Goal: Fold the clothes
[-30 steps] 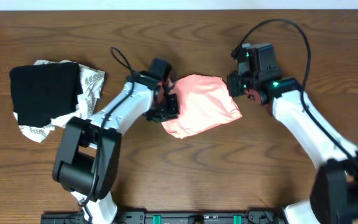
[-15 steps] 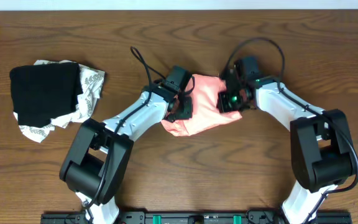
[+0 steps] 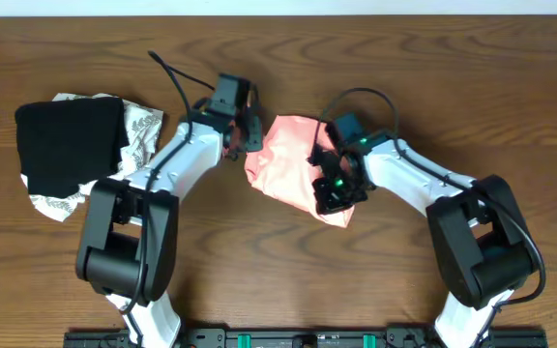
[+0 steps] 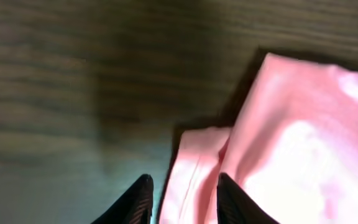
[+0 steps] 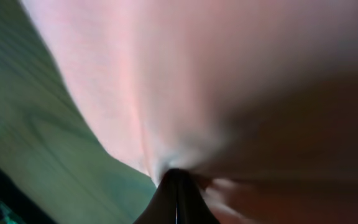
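From overhead I can't see what the right wrist shows: the right gripper [image 5: 176,182] pinched tight on a tuck of the T-shirt [image 3: 283,159]. The left gripper [image 4: 182,200] stands apart over its hem. The shirt lies bunched, salmon-pink, mid table [image 3: 278,280]

Salmon-pink T-shirt [image 3: 283,159], black garment [image 3: 66,145], white grey-patterned cloth [image 3: 145,126], brown wood-grain table [image 3: 404,58]
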Action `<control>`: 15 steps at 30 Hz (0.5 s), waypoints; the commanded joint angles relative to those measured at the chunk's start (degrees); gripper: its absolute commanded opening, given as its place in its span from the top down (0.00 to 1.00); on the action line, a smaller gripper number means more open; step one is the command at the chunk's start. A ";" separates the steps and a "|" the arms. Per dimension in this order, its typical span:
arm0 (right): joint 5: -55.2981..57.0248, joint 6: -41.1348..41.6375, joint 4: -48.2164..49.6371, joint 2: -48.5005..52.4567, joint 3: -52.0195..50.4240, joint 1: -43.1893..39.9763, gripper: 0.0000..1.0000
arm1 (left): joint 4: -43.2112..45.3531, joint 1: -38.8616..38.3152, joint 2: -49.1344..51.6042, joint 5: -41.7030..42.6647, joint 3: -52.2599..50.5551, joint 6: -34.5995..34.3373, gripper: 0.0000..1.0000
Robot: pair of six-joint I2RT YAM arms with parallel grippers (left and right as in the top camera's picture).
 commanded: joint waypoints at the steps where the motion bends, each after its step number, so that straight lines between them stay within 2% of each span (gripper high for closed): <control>1: 5.55 2.01 1.86 -4.44 0.04 -0.87 0.99 | -6.21 -0.07 -2.51 3.39 4.48 1.97 0.66; 5: 6.86 1.75 6.23 -9.42 0.04 -4.24 0.99 | -14.95 -0.70 -5.01 9.42 4.96 0.94 0.66; 9: 6.86 2.73 13.07 -13.25 0.04 -9.01 0.95 | -21.31 -2.12 -4.59 9.64 3.48 -4.09 0.66; 12: 6.88 3.96 15.41 -12.96 0.04 -11.52 0.93 | -19.21 -3.04 -4.26 9.62 0.42 -9.09 0.66; 15: 6.88 3.96 17.00 -10.84 0.04 -13.42 0.91 | -10.64 -4.37 -3.69 9.64 -4.33 -13.33 0.66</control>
